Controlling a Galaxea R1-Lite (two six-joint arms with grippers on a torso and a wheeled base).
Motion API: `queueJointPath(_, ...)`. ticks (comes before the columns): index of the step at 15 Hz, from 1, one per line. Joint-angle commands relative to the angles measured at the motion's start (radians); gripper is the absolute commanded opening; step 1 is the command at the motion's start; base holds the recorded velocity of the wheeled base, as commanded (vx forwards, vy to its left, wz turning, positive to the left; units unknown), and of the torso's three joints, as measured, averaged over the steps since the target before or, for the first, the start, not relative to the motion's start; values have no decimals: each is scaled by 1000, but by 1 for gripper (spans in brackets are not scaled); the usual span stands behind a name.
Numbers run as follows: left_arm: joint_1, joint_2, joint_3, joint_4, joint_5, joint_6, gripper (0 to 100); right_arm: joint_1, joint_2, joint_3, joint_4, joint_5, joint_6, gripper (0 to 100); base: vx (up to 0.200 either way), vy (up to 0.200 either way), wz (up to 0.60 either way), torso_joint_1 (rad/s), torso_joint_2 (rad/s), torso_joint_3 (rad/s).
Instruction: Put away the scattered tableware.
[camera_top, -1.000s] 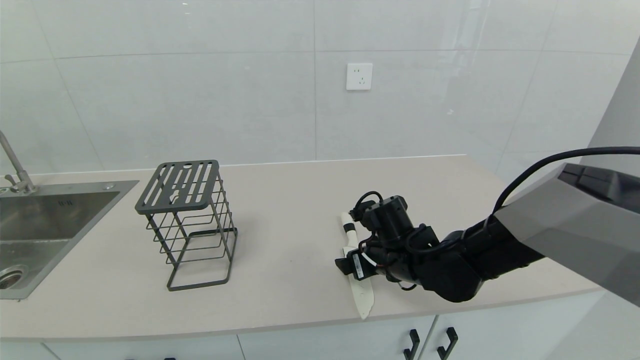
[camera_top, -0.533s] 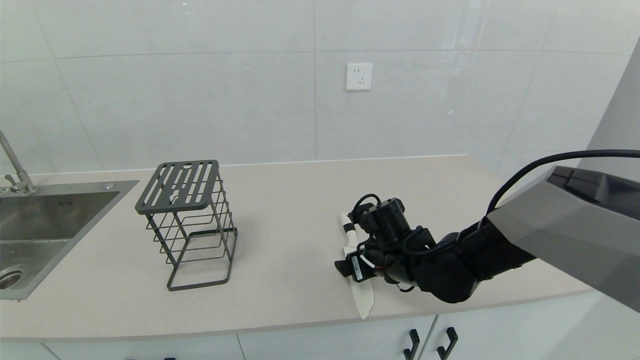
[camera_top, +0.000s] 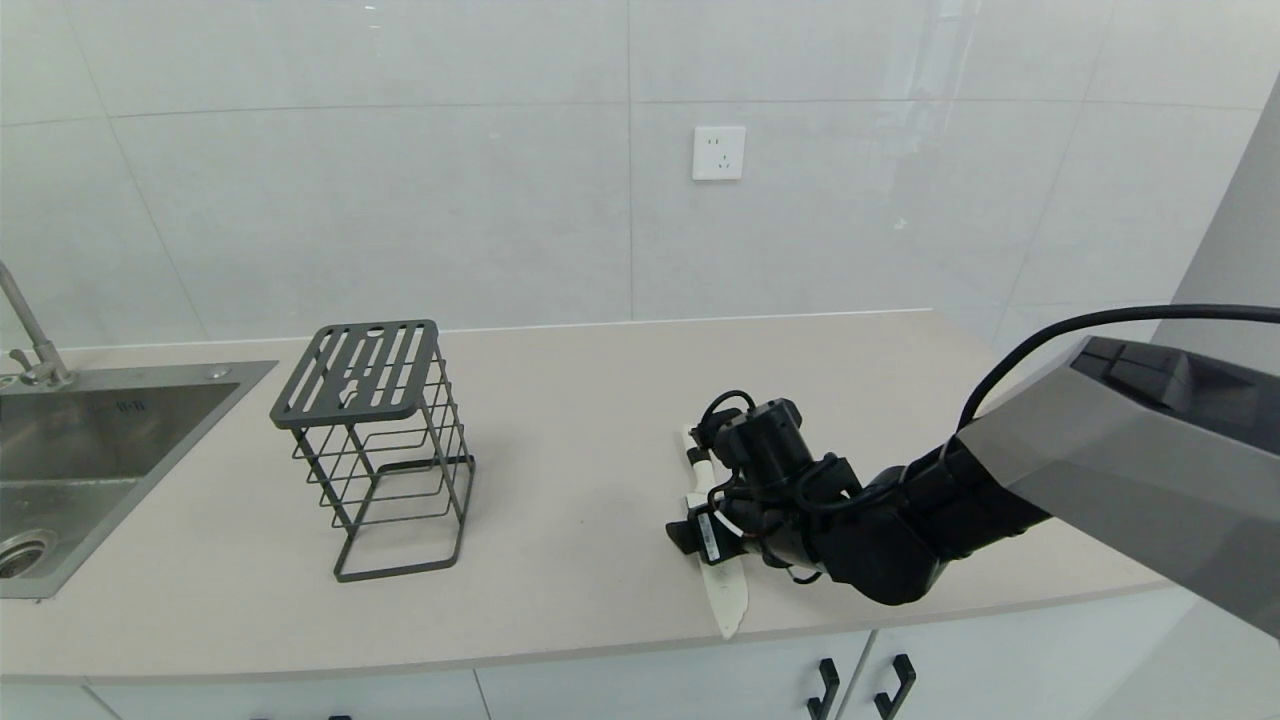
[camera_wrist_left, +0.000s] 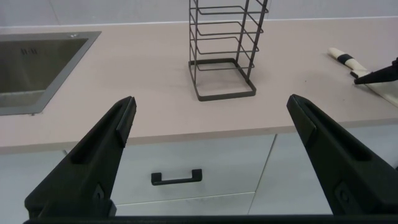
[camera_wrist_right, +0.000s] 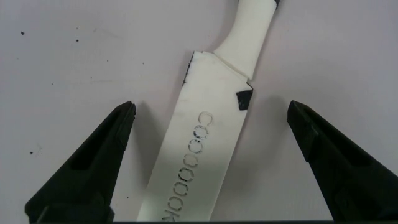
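Edging slightly left since a second ago, the right gripper (camera_top: 712, 540) is hovering low over the white knife (camera_top: 727, 598), fingers spread on either side of the smooth blade where it meets the handle. The knife is lying flat near the front edge of the matte beige counter (camera_top: 560, 420), tip toward that edge, well to the right of a black wire rack (camera_top: 375, 440) with a slotted flat top. Far left, a steel sink (camera_top: 205, 395) is sitting in the counter. The left gripper (camera_wrist_left: 209, 99) is hanging before the counter's front, fingers spread wide.
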Motion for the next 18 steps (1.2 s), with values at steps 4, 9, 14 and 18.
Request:
queueJointPath(4,0,1,0,0,1,0,100,0,21,-2,1,-3,0,0,0,0,0,0,0,0)
queueJointPath(9,0,1,0,0,1,0,100,-3,29,-8,-2,-6,0,0,0,0,0,0,0,0)
queueJointPath(14,0,1,0,0,1,0,100,-4,21,-22,-5,-7,-9,100,0,0,0,0,0,0)
queueJointPath(18,0,1,0,0,1,0,100,8,21,-26,-5,-7,-12,100,0,0,0,0,0,0)
